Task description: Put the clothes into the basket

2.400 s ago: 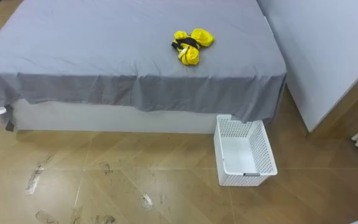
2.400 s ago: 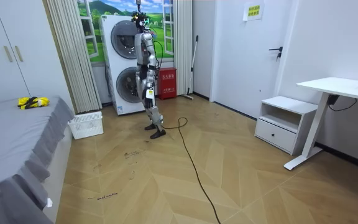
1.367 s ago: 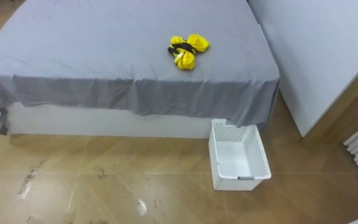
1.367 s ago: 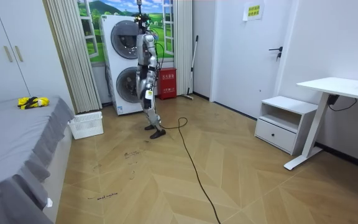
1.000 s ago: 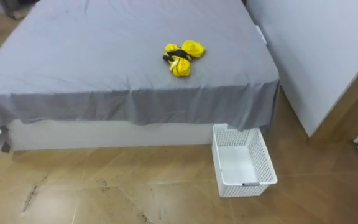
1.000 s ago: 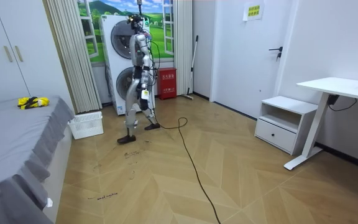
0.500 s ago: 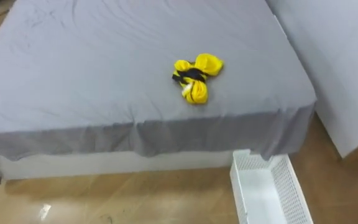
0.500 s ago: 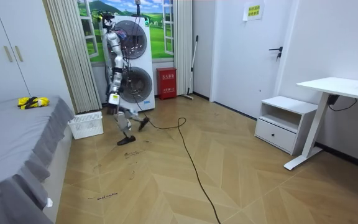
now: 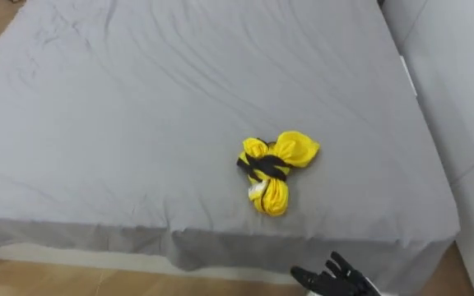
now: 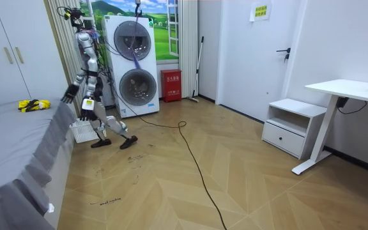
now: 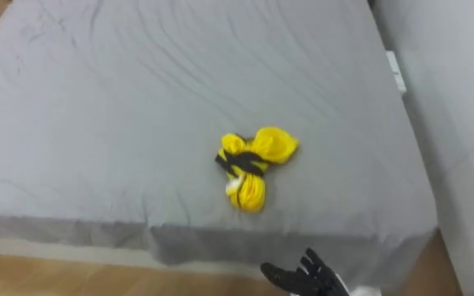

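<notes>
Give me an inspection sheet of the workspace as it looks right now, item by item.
Surface: grey-sheeted bed, sheet lightly creased and hanging over the near edge.
Job's things: yellow clothes bundle tied with a black band lies on the bed near that edge, untouched; white perforated plastic basket stands on the floor by the bed's corner, partly behind the robot's legs.
Clutter: nothing seen.
Hands: right hand open, fingers spread, low at the bed's edge, apart from the bundle; left hand by the hip in the room view.
Cables: a long black cable runs across the floor.
Surroundings: stacked white washing machines, white desk, wooden floor.
</notes>
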Available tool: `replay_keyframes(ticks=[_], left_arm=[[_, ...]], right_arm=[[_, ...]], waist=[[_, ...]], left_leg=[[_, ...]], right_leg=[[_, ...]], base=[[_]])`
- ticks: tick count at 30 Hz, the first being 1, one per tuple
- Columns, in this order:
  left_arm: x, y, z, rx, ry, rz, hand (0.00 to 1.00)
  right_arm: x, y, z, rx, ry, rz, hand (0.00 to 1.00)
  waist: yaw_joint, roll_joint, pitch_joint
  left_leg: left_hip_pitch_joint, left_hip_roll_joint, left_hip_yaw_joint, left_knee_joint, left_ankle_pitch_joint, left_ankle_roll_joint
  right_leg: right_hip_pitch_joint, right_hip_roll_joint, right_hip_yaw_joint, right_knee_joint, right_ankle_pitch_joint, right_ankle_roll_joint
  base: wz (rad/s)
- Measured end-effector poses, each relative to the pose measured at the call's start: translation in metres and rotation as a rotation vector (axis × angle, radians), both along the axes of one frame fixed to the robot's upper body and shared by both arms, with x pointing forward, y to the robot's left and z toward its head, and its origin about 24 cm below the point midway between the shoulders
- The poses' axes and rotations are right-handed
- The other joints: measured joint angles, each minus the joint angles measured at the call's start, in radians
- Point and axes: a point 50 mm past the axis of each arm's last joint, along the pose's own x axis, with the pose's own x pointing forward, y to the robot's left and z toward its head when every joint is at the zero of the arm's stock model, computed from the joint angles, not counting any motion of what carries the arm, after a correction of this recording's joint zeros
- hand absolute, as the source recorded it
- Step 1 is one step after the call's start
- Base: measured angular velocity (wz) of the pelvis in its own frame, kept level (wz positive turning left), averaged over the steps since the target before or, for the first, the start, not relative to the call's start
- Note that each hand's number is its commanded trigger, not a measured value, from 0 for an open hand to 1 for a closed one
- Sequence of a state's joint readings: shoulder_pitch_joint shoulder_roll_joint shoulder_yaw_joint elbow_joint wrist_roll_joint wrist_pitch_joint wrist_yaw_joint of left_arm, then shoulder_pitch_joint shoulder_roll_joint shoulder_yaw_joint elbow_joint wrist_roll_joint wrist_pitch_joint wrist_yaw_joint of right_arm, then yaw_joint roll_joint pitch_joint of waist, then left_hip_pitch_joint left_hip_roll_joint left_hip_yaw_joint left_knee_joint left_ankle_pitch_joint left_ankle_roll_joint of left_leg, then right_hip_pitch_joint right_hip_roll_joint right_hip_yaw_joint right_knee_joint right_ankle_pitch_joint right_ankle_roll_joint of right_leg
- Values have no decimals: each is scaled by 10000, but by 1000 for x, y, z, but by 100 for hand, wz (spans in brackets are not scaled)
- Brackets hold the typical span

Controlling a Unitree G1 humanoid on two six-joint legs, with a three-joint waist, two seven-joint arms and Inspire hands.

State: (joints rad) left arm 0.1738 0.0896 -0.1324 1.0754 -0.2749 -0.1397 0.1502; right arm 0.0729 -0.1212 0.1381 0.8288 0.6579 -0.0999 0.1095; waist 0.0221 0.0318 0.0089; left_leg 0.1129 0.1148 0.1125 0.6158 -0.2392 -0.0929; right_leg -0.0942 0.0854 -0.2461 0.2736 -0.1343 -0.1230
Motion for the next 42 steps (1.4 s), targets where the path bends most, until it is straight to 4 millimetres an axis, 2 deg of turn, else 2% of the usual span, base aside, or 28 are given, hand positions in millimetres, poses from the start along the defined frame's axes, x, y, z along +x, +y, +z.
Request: replay_keyframes(ticks=[1,2,3,5,6,7,8,9,10,11,14,16,17,18,20,23,26,31,34,36,40,42], left_arm=[[0,0,0,-4,-5,29,0],[0,-1,0,-33,3,80,0],[5,0,1,-37,-177,32,0],[13,-1,3,-52,-448,-39,0],[14,-1,4,-66,-472,-64,0],[15,-2,4,-69,-518,-97,0],[16,-1,4,-55,-537,-91,0],[14,0,4,-20,-512,-42,0],[14,0,4,-12,-490,-65,0],[14,0,3,-4,-434,-176,0],[13,-3,2,-7,-300,-405,0],[11,-1,2,44,-206,-428,0],[8,1,1,114,-114,-408,0],[9,6,2,230,-119,-420,0],[9,13,3,405,-115,-449,0],[8,17,4,491,-112,-255,0],[9,23,5,633,-93,-247,0],[8,32,6,860,-5,-267,0],[16,33,7,969,-59,-530,0],[18,33,7,1013,25,-594,0],[20,36,7,1134,99,-669,0],[25,37,8,1285,53,-949,0]], right_arm=[[4,0,2,-11,-174,36,0],[9,2,5,2,-396,49,0],[13,3,6,15,-495,114,0],[19,5,11,-29,-708,161,0],[21,7,14,-86,-850,187,0],[22,8,15,-97,-917,207,0],[23,10,17,-58,-1021,224,0],[21,13,15,-37,-901,318,0],[22,15,17,-53,-926,443,0],[25,15,21,-129,-1148,584,0],[31,14,29,-224,-1688,718,0],[31,17,31,-253,-1820,919,0],[31,20,31,-234,-1815,1039,0],[31,23,31,-204,-1825,1181,0],[33,26,32,-194,-1888,1359,0],[37,27,34,-280,-2014,1485,0],[42,29,36,-483,-2123,1703,0],[52,27,34,-899,-1814,1519,0],[61,17,27,-1484,-1167,1308,0],[68,2,23,-2015,-560,1137,0],[81,-13,27,-2592,-248,336,0],[89,-18,31,-2926,-126,0,0]], waist=[[-28,-46,18],[-120,-100,54],[-219,-229,101],[-130,-434,154],[-70,-512,132],[-26,-518,123],[112,-509,97],[155,-565,-75],[112,-629,-144],[63,-703,-150],[100,-711,-141],[102,-708,-119],[108,-723,-102],[110,-797,-50],[134,-914,16],[142,-1004,10],[145,-1074,56],[220,-1128,44],[440,-1160,34],[637,-1164,41],[695,-1180,66],[924,-1213,83]], left_leg=[[-212,117,3,526,112,36],[-686,355,169,1283,62,107],[-1198,453,206,1418,-237,216],[-1982,382,175,782,-771,184],[-2365,297,160,-90,-924,170],[-2528,291,179,-582,-926,183],[-2827,281,263,-1478,-614,541],[-2734,131,266,-1825,-422,629],[-2629,32,273,-2027,-333,687],[-2434,-183,308,-2412,-174,770],[-1904,-510,479,-3135,70,910],[-1737,-589,515,-3435,163,959],[-1716,-623,517,-3555,200,979],[-1722,-702,499,-3614,234,985],[-1769,-743,487,-3688,273,993],[-1873,-762,482,-3773,307,1019],[-1959,-762,455,-3774,311,1030],[-2191,-794,356,-3807,322,1045],[-2349,-903,208,-3800,448,1078],[-2456,-921,111,-3761,474,1109],[-2676,-970,-272,-3693,544,1152],[-2910,-1039,-336,-3667,600,1171]], right_leg=[[178,21,57,-139,-87,0],[335,45,63,-235,-177,-8],[470,1,81,-373,-192,2],[534,-109,171,-516,-205,36],[554,-170,315,-556,-201,85],[572,-181,375,-567,-213,124],[554,-195,515,-512,-279,225],[526,-309,575,-525,-325,362],[506,-376,578,-534,-311,433],[518,-526,574,-536,-334,535],[577,-725,605,-540,-284,688],[582,-849,649,-536,-303,734],[613,-867,657,-525,-306,759],[588,-907,641,-525,-320,783],[524,-932,582,-529,-325,792],[412,-968,548,-537,-328,805],[368,-986,496,-555,-318,823],[229,-1001,331,-554,-317,824],[52,-1080,201,-556,-313,829],[31,-1124,35,-562,-307,839],[39,-1191,-306,-686,-273,894],[-134,-1203,-389,-717,-255,914]], base=[[0],[19],[20],[-5],[-26],[-34],[-35],[-24],[-8],[5],[-4],[-2],[0],[4],[5],[1],[3],[6],[15],[20],[28],[11]])
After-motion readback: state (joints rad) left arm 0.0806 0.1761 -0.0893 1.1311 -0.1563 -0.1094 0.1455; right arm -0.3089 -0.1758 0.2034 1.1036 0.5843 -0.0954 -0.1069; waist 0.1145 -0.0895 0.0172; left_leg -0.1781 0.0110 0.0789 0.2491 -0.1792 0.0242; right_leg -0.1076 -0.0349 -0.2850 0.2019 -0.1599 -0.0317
